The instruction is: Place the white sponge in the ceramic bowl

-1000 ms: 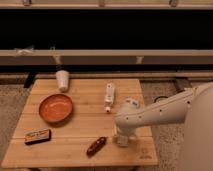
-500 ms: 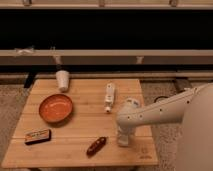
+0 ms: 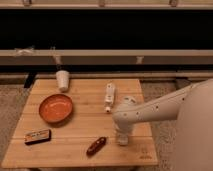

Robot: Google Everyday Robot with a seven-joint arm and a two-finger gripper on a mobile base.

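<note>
The white sponge (image 3: 109, 95) is a narrow oblong thing with a neck and tip, lying lengthwise at the middle of the wooden table (image 3: 75, 145). The ceramic bowl (image 3: 55, 108) is shallow, orange-brown, and sits empty on the table's left side. My gripper (image 3: 121, 139) points down at the table's front right, below the white arm (image 3: 160, 107) that reaches in from the right. It is in front of the sponge and a little to its right, apart from it, and far right of the bowl.
A white cup (image 3: 62, 80) stands at the back left behind the bowl. A brown snack bar (image 3: 37, 136) lies at the front left. A dark red oblong item (image 3: 96, 145) lies at the front middle, just left of my gripper.
The arm's bend above the gripper has stayed at about the same height. The gripper stays over about the same spot. The objects have not moved.
</note>
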